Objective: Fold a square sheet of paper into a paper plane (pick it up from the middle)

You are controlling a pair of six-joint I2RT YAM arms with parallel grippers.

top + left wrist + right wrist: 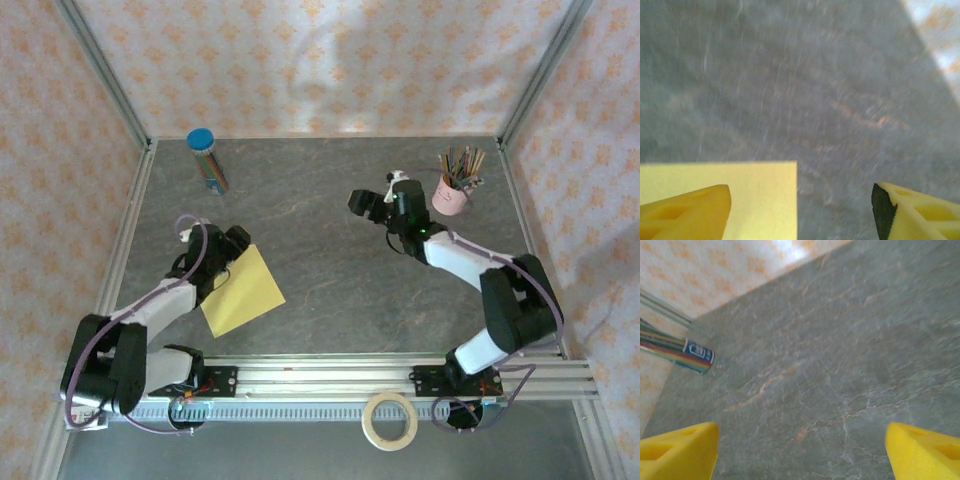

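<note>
Left hand [232, 245] over one corner of the square sheet of paper [243, 292], fingers spread wide, holding nothing.

The sheet lies flat and unfolded on the counter [330, 260], close to the left arm's base. From the left wrist, one finger hangs over the yellow paper [755, 190] and the other over bare counter beside its edge. I judge the hand is placed at the edge and not at the middle, where the task asks for the pick-up. The right hand [365, 203] hovers well apart near the pink pencil cup [452, 192], its fingers also wide and empty. No crease shows and there is no paper plane yet, so the task looks barely started: lifting and every fold remain.
</note>
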